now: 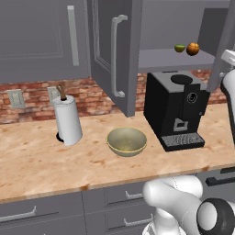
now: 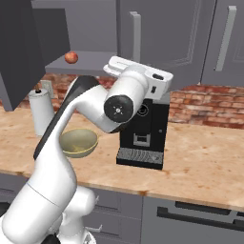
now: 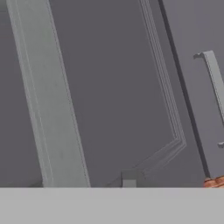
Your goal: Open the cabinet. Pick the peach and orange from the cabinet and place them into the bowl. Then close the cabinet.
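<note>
The cabinet (image 1: 119,55) stands open; on its shelf the orange (image 1: 193,48) sits beside a small green fruit (image 1: 179,47), and the peach (image 2: 71,57) lies near the shelf's front edge. The bowl (image 1: 127,141) rests empty mid-worktop, between the paper-towel roll (image 1: 68,119) and the coffee machine (image 1: 176,110) under the shelf. Whether the gripper's fingers are open or closed cannot be told.

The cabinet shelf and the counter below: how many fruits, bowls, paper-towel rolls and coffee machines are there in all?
Fruits: 3, namely the orange, the green fruit and the peach, all on the cabinet shelf
Bowls: 1, the bowl
Paper-towel rolls: 1
Coffee machines: 1
Total: 6
</note>
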You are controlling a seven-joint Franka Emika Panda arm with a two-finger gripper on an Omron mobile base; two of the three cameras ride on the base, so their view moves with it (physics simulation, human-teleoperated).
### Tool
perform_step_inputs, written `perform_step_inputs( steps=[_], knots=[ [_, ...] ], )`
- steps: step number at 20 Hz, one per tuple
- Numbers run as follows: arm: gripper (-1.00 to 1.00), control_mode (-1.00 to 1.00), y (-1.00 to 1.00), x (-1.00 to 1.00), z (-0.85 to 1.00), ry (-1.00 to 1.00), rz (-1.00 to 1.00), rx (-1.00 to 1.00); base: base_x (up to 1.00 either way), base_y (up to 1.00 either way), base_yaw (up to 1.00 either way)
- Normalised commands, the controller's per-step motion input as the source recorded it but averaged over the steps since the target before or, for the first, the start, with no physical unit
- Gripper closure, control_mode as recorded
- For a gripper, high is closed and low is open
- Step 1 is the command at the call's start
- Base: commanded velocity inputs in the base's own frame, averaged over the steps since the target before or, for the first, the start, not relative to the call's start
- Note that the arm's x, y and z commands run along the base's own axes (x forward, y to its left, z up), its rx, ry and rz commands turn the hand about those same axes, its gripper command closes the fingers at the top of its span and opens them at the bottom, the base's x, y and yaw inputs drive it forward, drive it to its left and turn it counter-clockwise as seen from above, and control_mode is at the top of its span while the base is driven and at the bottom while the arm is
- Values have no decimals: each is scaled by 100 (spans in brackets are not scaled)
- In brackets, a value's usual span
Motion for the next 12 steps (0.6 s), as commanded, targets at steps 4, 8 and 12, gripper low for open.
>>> perform_step_inputs(
  steps=[4,8,12],
  knots=[
    [-100,-100,0,-91,-52,2,1,-4,0,0,0],
    [-100,-100,-7,-100,-50,3,0,0,0,0,0],
    [-100,-100,-6,-100,-36,0,2,0,0,0,0]
  ],
)
